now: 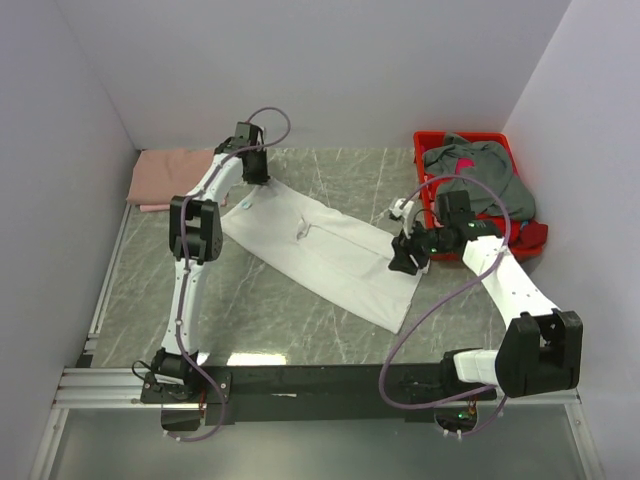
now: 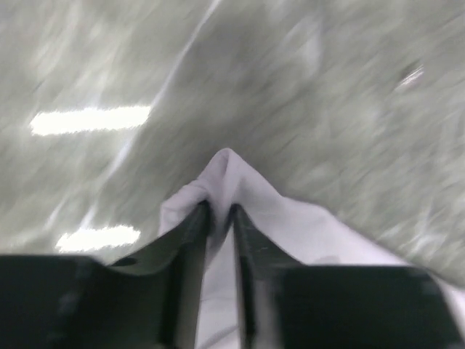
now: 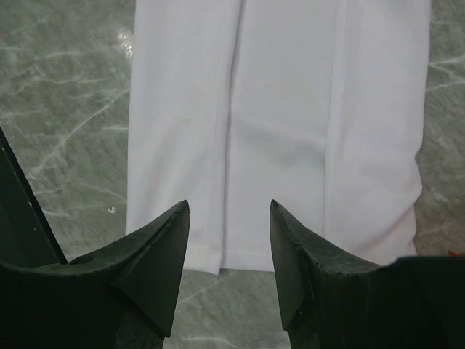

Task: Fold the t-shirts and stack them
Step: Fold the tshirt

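A white t-shirt (image 1: 320, 245), folded into a long strip, lies slantwise on the marble table from the far left to the near right. My left gripper (image 1: 257, 172) is shut on its far-left end; in the left wrist view the gripper (image 2: 221, 208) pinches a raised peak of the white cloth (image 2: 290, 218). My right gripper (image 1: 403, 258) is open and empty just over the shirt's near-right end. In the right wrist view the gripper (image 3: 229, 207) hangs above the hem of the white shirt (image 3: 290, 109). A folded salmon-pink shirt (image 1: 170, 175) lies at the far left.
A red plastic bin (image 1: 428, 150) stands at the far right and holds a crumpled grey shirt (image 1: 480, 170). A red shirt (image 1: 532, 238) hangs over its near side. White walls close in the table on three sides. A small white object (image 1: 402, 208) beside the bin is part of my right gripper.
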You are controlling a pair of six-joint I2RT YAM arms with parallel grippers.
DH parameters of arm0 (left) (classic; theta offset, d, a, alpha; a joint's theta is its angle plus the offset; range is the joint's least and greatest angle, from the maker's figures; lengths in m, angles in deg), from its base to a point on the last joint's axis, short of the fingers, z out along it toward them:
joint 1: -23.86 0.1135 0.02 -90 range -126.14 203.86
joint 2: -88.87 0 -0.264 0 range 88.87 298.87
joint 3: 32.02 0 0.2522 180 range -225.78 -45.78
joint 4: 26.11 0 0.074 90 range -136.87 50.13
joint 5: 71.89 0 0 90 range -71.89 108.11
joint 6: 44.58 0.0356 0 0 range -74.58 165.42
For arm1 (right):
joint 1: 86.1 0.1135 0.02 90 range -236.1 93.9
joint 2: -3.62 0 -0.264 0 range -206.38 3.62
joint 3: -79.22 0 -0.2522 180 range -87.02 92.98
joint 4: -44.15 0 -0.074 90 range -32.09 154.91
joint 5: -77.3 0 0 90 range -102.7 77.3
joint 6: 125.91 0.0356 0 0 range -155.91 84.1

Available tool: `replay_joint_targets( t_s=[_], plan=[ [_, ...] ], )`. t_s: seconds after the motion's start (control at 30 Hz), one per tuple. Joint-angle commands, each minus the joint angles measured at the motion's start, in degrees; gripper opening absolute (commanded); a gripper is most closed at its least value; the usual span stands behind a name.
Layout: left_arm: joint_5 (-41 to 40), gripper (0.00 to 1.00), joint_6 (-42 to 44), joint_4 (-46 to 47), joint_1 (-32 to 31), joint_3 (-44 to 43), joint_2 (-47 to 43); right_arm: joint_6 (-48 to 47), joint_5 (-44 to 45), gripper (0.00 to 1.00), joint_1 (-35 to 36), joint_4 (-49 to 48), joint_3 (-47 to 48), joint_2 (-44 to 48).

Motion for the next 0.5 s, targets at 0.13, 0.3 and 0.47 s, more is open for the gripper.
replay_joint_targets(
  t_s=[0.13, 0.3, 0.47],
  plan=[
    [6.85, 0.47, -7.93, 16.50, -2.20, -4.19, -0.75, -2.14, 15.97, 0.56, 18.48, -6.50, -3.19, 0.42],
    [-2.28, 0.75, -6.00, 20.91, -1.76, 1.68, -17.05, 7.78, 28.35, 0.57, 34.19, -14.85, -2.23, -4.50],
    [-9.68, 0.96, -6.52, 24.53, 3.15, 16.95, -35.81, 17.63, 41.64, 0.59, 44.07, -21.10, 3.48, -17.48]
  ],
)
